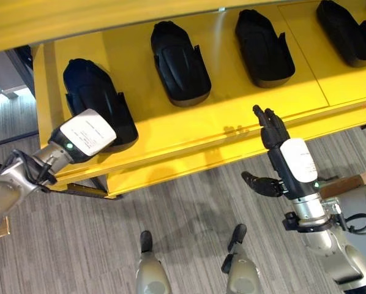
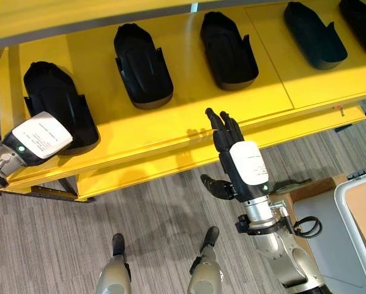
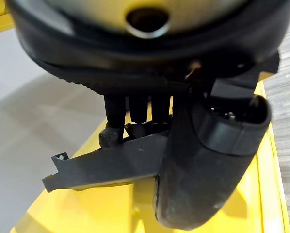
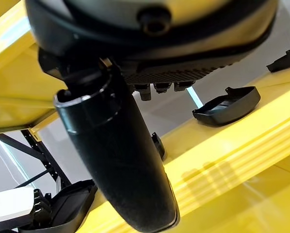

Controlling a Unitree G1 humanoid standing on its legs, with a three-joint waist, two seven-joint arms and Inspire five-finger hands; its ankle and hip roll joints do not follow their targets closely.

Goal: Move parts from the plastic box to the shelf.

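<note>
Several black moulded parts lie in a row on the yellow shelf (image 1: pixel 232 116). My left hand (image 1: pixel 88 135) rests on the leftmost part (image 1: pixel 91 92), near the shelf's left end. In the left wrist view its fingers curl over that part's edge (image 3: pixel 111 165) and the thumb (image 3: pixel 203 170) presses the near side. Further along the row lie a second part (image 1: pixel 179 61), a third (image 1: pixel 264 46) and a fourth (image 1: pixel 348 30). My right hand (image 2: pixel 229 131) hovers just in front of the shelf's front edge, fingers straight, thumb spread, holding nothing.
A grey plastic box (image 2: pixel 354 208) stands at the lower right, beside my right arm. A cardboard box stands near it. An upper yellow shelf board (image 1: pixel 109 18) overhangs the row of parts. Grey floor lies below the shelf.
</note>
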